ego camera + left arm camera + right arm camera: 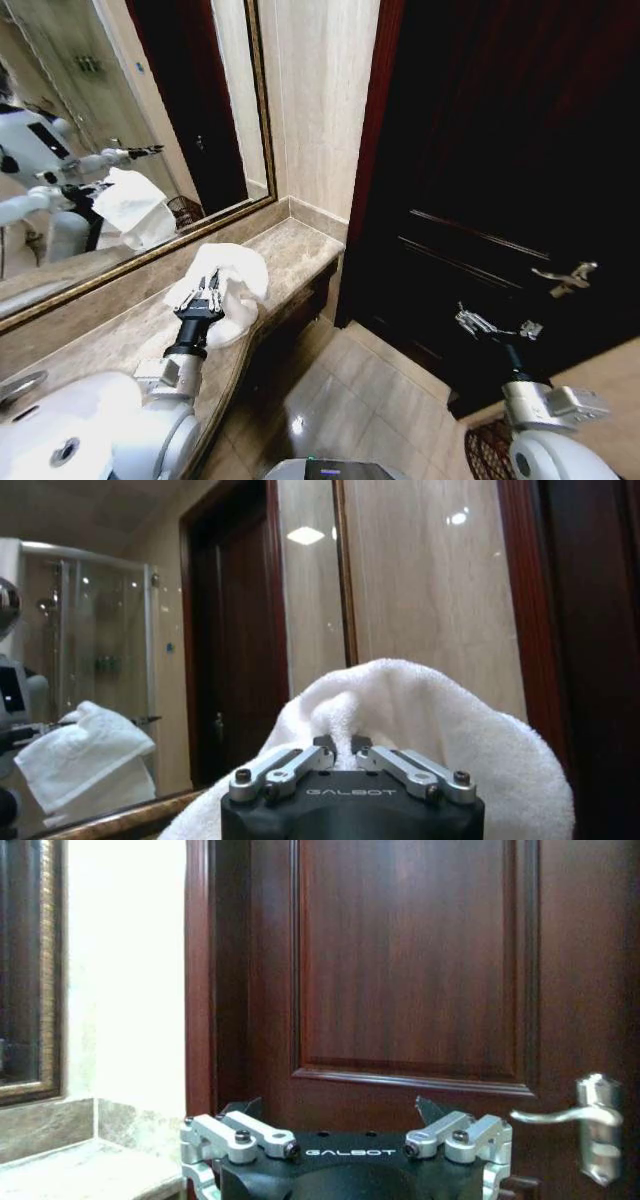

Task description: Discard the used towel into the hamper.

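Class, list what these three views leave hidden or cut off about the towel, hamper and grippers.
- Hamper: head view, cut off by the bottom edge and partly behind the right arm.
- Towel: left wrist view, its lower part hidden behind the left gripper.
- Right gripper: right wrist view, only two dark fingertips rise above its own body.

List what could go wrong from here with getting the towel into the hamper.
1. The left claw is shut on the towel at one bunched fold, so the loose cloth may drag along the counter or slip free.
2. The hamper sits on the floor on the robot's right, past the counter edge, so the towel might drop short.
3. The right claw hangs open near the door handle and could bump it.
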{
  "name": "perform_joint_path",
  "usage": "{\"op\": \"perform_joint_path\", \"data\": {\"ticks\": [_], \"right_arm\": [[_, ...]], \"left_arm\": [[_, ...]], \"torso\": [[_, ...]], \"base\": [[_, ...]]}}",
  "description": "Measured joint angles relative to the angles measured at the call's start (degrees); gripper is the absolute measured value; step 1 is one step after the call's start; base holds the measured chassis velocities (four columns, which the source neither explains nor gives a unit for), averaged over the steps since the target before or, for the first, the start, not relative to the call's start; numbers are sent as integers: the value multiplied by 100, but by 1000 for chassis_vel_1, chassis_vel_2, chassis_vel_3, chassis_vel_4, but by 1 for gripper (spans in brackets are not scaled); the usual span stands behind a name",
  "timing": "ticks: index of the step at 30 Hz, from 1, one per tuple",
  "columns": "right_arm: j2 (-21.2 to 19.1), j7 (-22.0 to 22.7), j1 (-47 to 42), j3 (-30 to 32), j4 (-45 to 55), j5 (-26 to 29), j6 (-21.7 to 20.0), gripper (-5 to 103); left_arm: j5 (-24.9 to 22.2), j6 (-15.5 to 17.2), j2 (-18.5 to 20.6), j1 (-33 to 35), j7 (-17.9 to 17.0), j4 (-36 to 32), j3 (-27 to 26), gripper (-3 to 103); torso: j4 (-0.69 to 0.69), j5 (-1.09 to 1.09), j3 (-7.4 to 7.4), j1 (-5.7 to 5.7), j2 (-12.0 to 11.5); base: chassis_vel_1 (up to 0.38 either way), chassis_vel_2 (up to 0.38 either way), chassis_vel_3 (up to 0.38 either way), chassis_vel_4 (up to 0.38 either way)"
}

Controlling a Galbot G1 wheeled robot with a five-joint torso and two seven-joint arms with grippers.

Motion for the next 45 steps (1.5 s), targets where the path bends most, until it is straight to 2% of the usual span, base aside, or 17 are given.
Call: {"op": "perform_joint_path", "data": {"ticks": [11, 17, 35, 45], "right_arm": [[29, -4, -126, -5, 11, -11, 151, 100], [60, 3, -170, -2, -11, -1, 291, 100], [66, 40, -110, -23, 21, 3, 306, 100], [119, 43, -181, -24, 30, 1, 304, 100]], "left_arm": [[67, -107, -24, 41, 2, -8, 18, 6], [231, -157, -70, 42, 113, 70, 44, 6], [278, -299, -125, 42, 200, 156, 92, 6], [232, -411, -133, 40, 462, 291, 159, 6]], "torso": [[1, -1, 0, -1, 1], [2, -1, -1, -5, 4], [1, -1, 1, 2, -2], [1, -1, 0, 1, 0]], "base": [[286, -309, -246, 266], [213, -201, -195, 197], [-47, -19, -22, -54], [-85, -100, -108, -90]]}}
